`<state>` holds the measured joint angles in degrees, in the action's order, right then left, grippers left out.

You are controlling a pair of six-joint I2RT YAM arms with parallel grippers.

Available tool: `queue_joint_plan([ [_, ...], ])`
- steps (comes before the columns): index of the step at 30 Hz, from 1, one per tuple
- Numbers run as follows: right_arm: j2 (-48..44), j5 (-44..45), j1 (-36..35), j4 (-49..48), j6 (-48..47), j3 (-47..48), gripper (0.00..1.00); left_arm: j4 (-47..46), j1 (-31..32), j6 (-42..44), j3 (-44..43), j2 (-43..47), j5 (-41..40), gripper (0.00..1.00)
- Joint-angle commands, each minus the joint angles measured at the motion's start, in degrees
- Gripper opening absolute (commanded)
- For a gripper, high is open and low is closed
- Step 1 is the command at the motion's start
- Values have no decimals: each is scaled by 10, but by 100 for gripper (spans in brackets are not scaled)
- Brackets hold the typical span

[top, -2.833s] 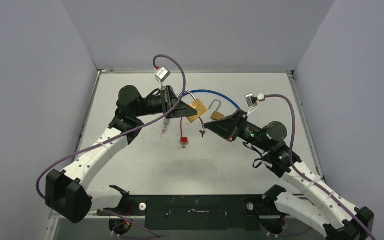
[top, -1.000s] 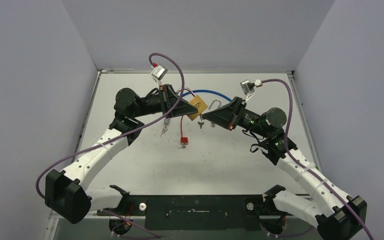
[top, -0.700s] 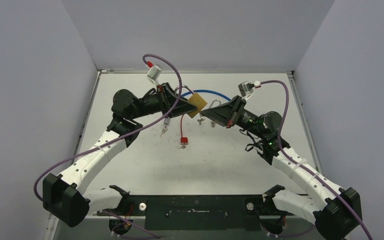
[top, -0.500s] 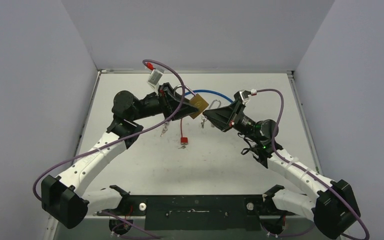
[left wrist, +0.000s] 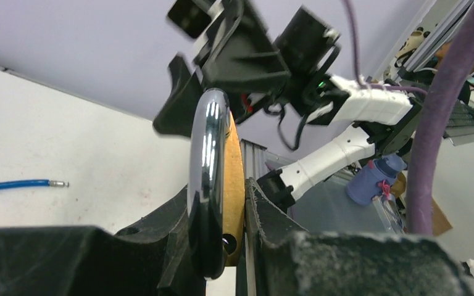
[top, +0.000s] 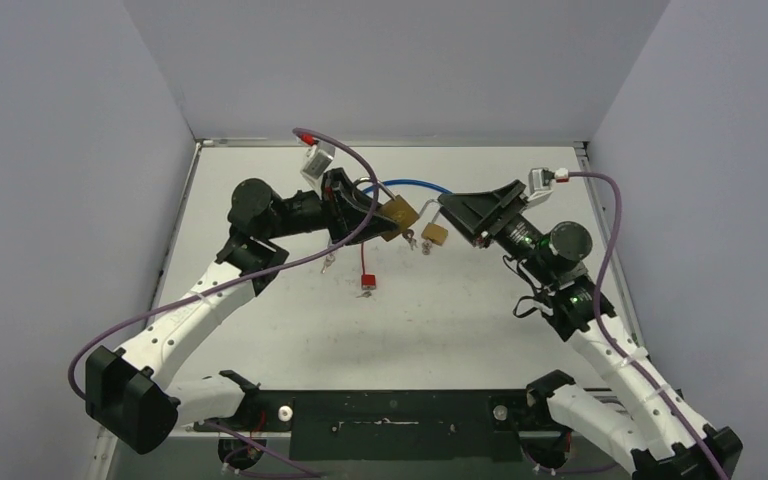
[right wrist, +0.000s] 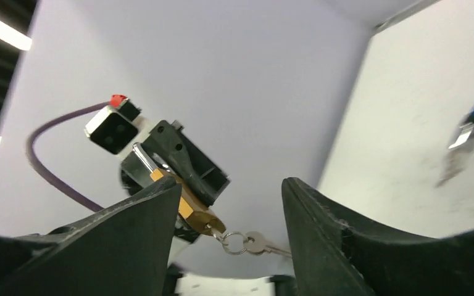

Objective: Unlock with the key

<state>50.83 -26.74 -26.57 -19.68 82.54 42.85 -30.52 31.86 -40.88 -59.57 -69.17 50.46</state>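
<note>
Left pincer (top: 381, 217) is clamped on the big brass padlock (top: 398, 214). My left wrist view shows the brass body squeezed between both pads, with the chrome shackle (left wrist: 208, 179) edge-on to the lens. The padlock is held up off the table (top: 440, 320), toward the far middle. A key ring with a key (right wrist: 260, 245) dangles from the bottom of the lock; can't tell from here how the key sits in the keyhole. Right pincer (right wrist: 231, 185) is spread wide, nothing between the fingers, pointing at the lock but apart from it. A smaller brass padlock (top: 434, 235) with its shackle swung open sits just right of the dangling keys, near the right fingertips. Small red padlock lies on the table nearer me. Blue cable (top: 415, 185) runs behind both pincers.
</note>
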Motion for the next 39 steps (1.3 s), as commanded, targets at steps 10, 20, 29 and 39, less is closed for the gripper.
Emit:
queue_joint_plan([
  [10,112,43,-109,323,-581,325,71,22,-13,22,-8,16,178,0],
  [20,228,-17,-173,398,-666,450,50,19,-14,15,-4,14,214,0],
  [29,162,23,-169,354,-604,404,69,42,-28,16,-10,15,190,0],
  [39,124,-61,-170,332,-609,365,63,80,-34,24,-13,21,173,0],
])
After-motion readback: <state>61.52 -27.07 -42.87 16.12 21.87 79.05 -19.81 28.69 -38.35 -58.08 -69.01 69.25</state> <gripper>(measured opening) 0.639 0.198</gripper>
